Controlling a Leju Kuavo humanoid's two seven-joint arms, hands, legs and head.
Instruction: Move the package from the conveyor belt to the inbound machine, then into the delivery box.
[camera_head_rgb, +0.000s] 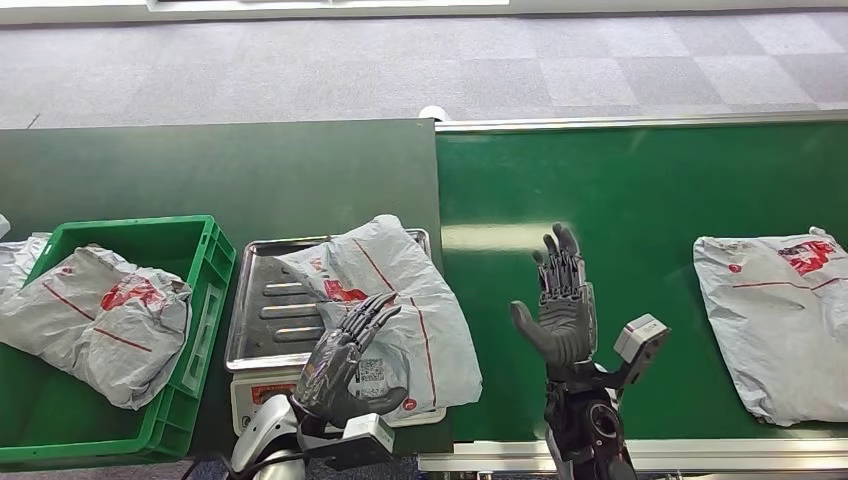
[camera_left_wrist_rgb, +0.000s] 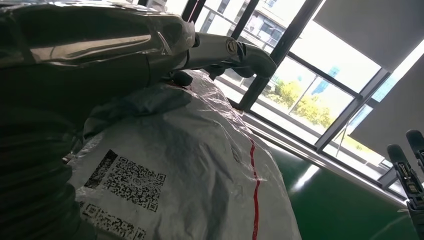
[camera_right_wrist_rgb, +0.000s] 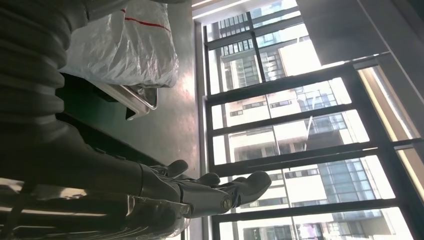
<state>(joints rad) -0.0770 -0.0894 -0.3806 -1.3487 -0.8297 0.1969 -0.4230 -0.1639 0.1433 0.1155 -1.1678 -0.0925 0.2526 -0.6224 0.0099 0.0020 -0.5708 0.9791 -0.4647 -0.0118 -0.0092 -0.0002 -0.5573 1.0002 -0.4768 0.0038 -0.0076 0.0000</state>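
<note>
Resting on the steel tray (camera_head_rgb: 262, 300) of the inbound machine (camera_head_rgb: 250, 395), the package (camera_head_rgb: 400, 300) is a crumpled grey plastic mailer with thin red lines, a red printed logo too small to read, and a white label. The left wrist view shows two black QR-type codes on that label (camera_left_wrist_rgb: 131, 182); no text is legible. The left hand (camera_head_rgb: 345, 355) lies on the package's near edge, fingers laid forward over the film and thumb beside the label; they are open, not gripping. The tray is ribbed metal with a raised rim, and the package overhangs it on the thumb's side.

The right hand (camera_head_rgb: 562, 300) is raised above the smooth green belt (camera_head_rgb: 640, 190), fingers straight and apart, holding nothing. Well to its right a second mailer (camera_head_rgb: 780, 320) lies flat on the belt. Beyond the left hand's outer side, a green plastic crate (camera_head_rgb: 205, 270) holds a third mailer (camera_head_rgb: 100, 320).
</note>
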